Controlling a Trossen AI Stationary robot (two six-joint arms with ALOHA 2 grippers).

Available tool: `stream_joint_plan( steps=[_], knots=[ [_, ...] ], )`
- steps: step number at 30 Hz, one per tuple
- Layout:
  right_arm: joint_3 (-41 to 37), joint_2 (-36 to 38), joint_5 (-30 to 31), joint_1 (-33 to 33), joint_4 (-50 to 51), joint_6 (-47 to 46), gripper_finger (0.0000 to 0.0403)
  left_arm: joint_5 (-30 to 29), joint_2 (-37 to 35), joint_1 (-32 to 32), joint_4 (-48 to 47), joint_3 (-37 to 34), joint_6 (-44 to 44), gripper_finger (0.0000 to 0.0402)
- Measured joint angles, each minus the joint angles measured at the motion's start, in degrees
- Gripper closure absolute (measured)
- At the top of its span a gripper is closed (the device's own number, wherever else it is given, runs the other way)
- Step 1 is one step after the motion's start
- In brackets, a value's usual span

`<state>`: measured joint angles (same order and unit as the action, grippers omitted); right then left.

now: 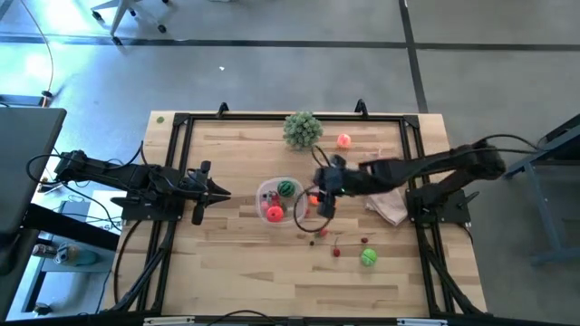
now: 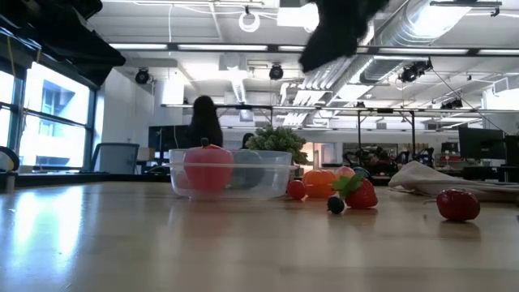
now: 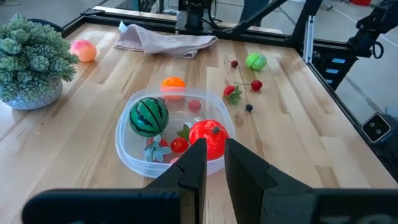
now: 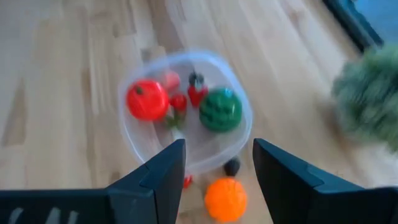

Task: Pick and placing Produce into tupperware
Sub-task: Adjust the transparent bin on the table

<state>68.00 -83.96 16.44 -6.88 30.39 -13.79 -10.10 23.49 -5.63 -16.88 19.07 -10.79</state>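
My right gripper [image 4: 214, 165], fingers spread and empty, hovers above the orange ball [image 4: 226, 198] just outside the tupperware [image 4: 239, 146] rim; left far.

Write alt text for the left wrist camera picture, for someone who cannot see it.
A clear tub on a wooden table holds a striped green ball, a red tomato and small berries. An orange ball sits just behind it, with more toy fruit, a crumpled cloth and a bushy green plant beyond. The left gripper, shut, points at the tub.
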Motion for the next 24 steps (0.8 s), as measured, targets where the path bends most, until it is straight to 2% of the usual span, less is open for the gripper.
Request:
stream_joint_plan(
  steps=[4, 6, 8, 24],
  knots=[
    [-15.4, 1.2, -1.0, -0.7, -18.2, -2.5, 0.0222, 0.0, 0.0, 0.0, 0.0, 0.0, 0.0, 0.0355],
    [-20.6, -0.1, -2.1, -0.3, -27.5, -1.7, 0.0222, 0.0, 0.0, 0.0, 0.0, 0.0, 0.0, 0.0355],
    [-24.1, -1.7, -2.3, 0.5, -32.7, -0.8, 0.0222, 0.0, 0.0, 0.0, 0.0, 0.0, 0.0, 0.0355],
    [-25.9, -12.9, -2.7, 2.7, -43.4, 1.0, 0.0222, 0.0, 0.0, 0.0, 0.0, 0.0, 0.0, 0.0355]
  ],
)
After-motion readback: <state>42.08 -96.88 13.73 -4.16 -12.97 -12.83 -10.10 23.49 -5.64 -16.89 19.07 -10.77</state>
